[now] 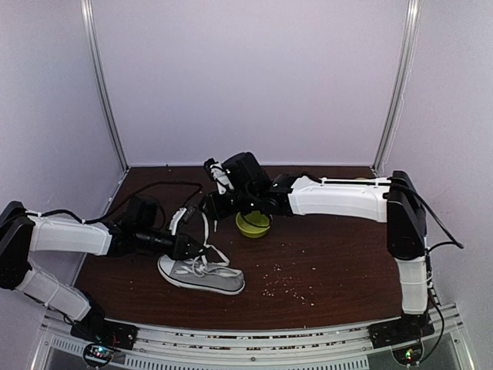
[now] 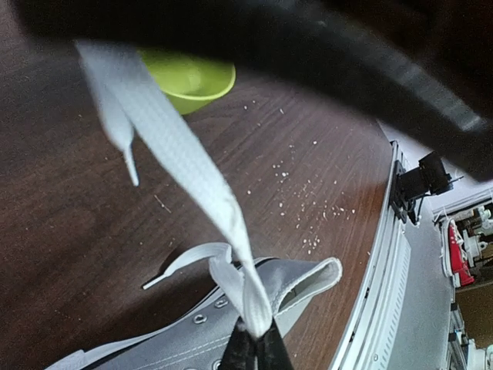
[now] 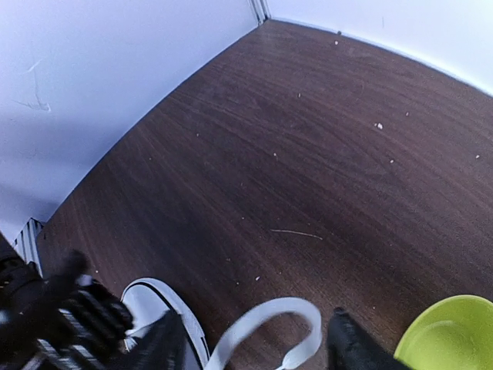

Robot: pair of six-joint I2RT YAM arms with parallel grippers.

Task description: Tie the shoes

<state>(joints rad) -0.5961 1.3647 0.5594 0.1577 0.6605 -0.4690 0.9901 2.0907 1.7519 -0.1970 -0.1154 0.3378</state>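
Sneaker (image 1: 202, 274) just beneath left gripper (image 2: 254, 348) clamped on lace (image 2: 185, 177); right gripper (image 3: 254, 343) apart, nearby.

Grey canvas sneaker (image 1: 204, 276), woven white laces (image 2: 189, 166), glossy green bowl (image 1: 253, 224), wood-grain table (image 3: 308, 154)

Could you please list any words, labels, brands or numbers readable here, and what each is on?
None can be read. The grey sneaker and the green bowl show no print; the red object off to the side in the left wrist view is too blurred to tell.
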